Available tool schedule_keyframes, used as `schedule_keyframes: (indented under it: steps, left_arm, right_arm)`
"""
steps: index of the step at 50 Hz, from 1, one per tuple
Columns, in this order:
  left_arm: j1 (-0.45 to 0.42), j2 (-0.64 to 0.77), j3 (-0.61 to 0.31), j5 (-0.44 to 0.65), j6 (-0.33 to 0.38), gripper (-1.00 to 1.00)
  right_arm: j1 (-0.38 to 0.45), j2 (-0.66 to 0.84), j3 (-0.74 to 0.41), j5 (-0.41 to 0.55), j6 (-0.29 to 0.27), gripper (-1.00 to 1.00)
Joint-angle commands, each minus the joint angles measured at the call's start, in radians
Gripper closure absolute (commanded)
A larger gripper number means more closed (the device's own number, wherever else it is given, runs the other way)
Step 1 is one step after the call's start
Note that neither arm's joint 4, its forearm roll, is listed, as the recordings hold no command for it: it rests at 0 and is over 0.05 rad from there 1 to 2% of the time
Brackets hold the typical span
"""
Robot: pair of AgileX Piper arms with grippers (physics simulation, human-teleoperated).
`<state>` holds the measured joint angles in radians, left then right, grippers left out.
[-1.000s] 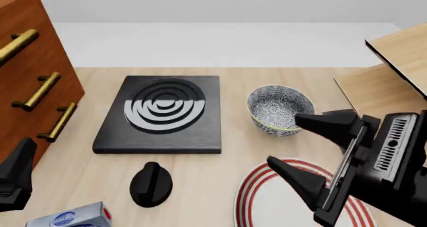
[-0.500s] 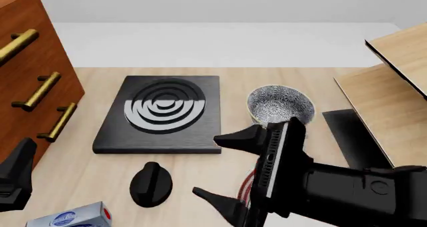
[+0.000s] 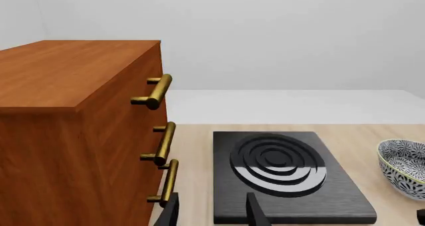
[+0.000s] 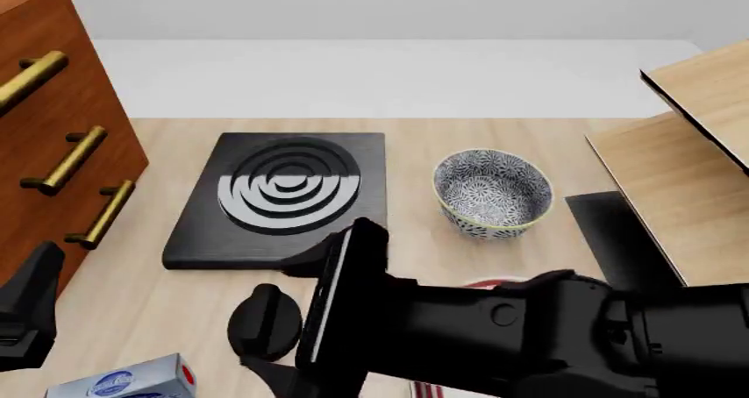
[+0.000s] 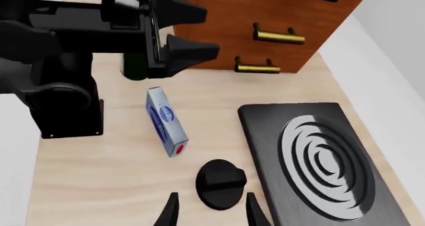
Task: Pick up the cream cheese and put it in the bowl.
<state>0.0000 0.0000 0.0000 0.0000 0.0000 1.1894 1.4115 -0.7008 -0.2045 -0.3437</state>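
Currently at the approach stage; nothing picked up yet. Cream cheese (image 5: 166,122) lying flat on the table (image 5: 99,176), red end toward the black knob (image 5: 221,183); in the front view, cream cheese (image 4: 131,380) at the near left corner, partly cut by the frame edge, near the left hand (image 4: 30,315). Bowl (image 4: 493,193) upright and holding nothing, well apart from the box, to the right of the black burner plate (image 4: 284,201); rim of the bowl (image 3: 403,168) also visible at the edge of the left wrist view.

Right hand (image 5: 208,212) released, fingers spread with nothing between them, over the knob, the box beyond it on the drawer side; in the front view, right hand (image 4: 295,328) reaching across the table toward the near left, arm hiding most of the red-striped plate (image 4: 492,283). Left hand (image 3: 211,213) released too, grasping nothing, parked beside the wooden drawer cabinet (image 3: 73,126) and facing the burner plate; judged idle.

Done: no step complete. Left: reach the box, straddle its narrow sides, clench, lift, carry across the burner side to the bowl, release inside. Judged risk: knob lying just beside the box end, possible finger contact on descent.
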Motion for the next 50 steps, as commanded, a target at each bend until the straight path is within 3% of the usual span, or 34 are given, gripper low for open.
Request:
schedule_keyframes:
  steps: [1, 36, 50]
  left_arm:
    - [0.000, 0.000, 0.000, 0.000, 0.000, -1.00]
    - [0.000, 0.000, 0.000, 0.000, 0.000, -1.00]
    - [0.000, 0.000, 0.000, 0.000, 0.000, -1.00]
  right_arm:
    - [0.027, 0.110, -0.090, 0.004, -0.002, -1.00]
    - [0.060, 0.362, -0.274, -0.012, 0.018, -1.00]
    - [0.067, 0.448, -0.326, -0.032, 0.054, -1.00]
